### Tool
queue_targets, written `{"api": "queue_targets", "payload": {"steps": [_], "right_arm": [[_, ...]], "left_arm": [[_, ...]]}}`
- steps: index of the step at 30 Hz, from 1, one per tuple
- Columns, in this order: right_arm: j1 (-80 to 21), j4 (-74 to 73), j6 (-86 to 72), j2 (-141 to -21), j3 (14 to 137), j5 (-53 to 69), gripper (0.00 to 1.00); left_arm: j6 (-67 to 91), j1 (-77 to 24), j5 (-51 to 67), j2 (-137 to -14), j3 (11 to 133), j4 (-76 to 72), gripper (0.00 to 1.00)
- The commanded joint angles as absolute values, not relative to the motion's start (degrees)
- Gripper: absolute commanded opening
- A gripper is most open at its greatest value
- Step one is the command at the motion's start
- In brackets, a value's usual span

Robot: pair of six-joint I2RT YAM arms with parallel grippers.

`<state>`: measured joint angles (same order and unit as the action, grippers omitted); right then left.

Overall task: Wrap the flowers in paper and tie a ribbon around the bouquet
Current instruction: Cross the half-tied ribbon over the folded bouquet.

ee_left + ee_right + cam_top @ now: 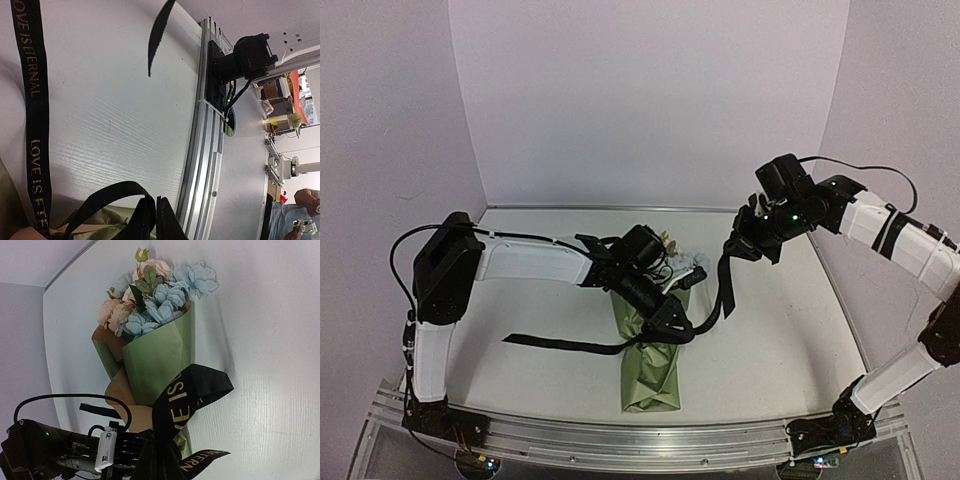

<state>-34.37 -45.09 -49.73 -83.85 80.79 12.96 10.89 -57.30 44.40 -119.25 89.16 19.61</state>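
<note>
Item 1: the bouquet point(650, 372), lying flat on the table point(520, 290) about midway between its left and right edges, narrow end toward the near edge, blooms toward the far edge. The flowers point(150, 300) are pale pink, cream and light blue; the paper point(156, 357) around them shows olive-green outside and tan-brown at the inner folds. Item 2: the ribbon point(560, 346), black with pale lettering reading "LOVE IS ETERNAL", 1 free tail lying toward the table's left edge, the middle crossing the bouquet's waist, the other run rising toward the right edge. Item 3: left gripper point(672, 325), low over the bouquet's waist, fingers drawn together with only a hairline between them, a loop of ribbon running into their tips. Item 4: right gripper point(738, 246), raised above the table near its right edge, fingers pinched together on the ribbon's upper run.
</note>
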Motion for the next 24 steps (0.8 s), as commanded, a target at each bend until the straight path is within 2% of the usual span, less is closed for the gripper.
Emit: {"api": "queue_targets", "payload": {"steps": [1, 7, 10, 14, 17, 21, 24], "right_arm": [[-34.29, -43.33, -50.67, -83.06, 81.42, 11.46, 0.00], [-34.31, -43.33, -49.87, -82.21, 78.83, 10.33, 0.00], [-34.28, -43.33, -49.54, -81.87, 78.42, 10.04, 0.00], [-34.39, -43.33, -49.53, -81.95, 78.25, 10.34, 0.00], [-34.37, -43.33, -49.60, -82.23, 77.90, 10.67, 0.00], [-34.37, -43.33, -49.67, -82.66, 78.05, 11.18, 0.00], [-34.40, -43.33, -49.43, -83.55, 79.31, 12.45, 0.00]], "left_arm": [[14.20, -57.28, 44.89, -121.49, 94.27, 13.99, 0.08], [14.85, -57.67, 46.73, -122.76, 95.37, 13.49, 0.08], [14.82, -57.66, 46.93, -121.99, 94.26, 13.04, 0.20], [17.46, -57.15, 46.11, -117.22, 89.54, 7.67, 0.45], [19.20, -56.56, 46.34, -113.45, 87.24, 4.52, 0.57], [20.78, -55.57, 48.17, -109.60, 84.93, 1.99, 0.67], [22.79, -54.03, 49.13, -107.32, 82.85, 0.56, 0.68]]}}
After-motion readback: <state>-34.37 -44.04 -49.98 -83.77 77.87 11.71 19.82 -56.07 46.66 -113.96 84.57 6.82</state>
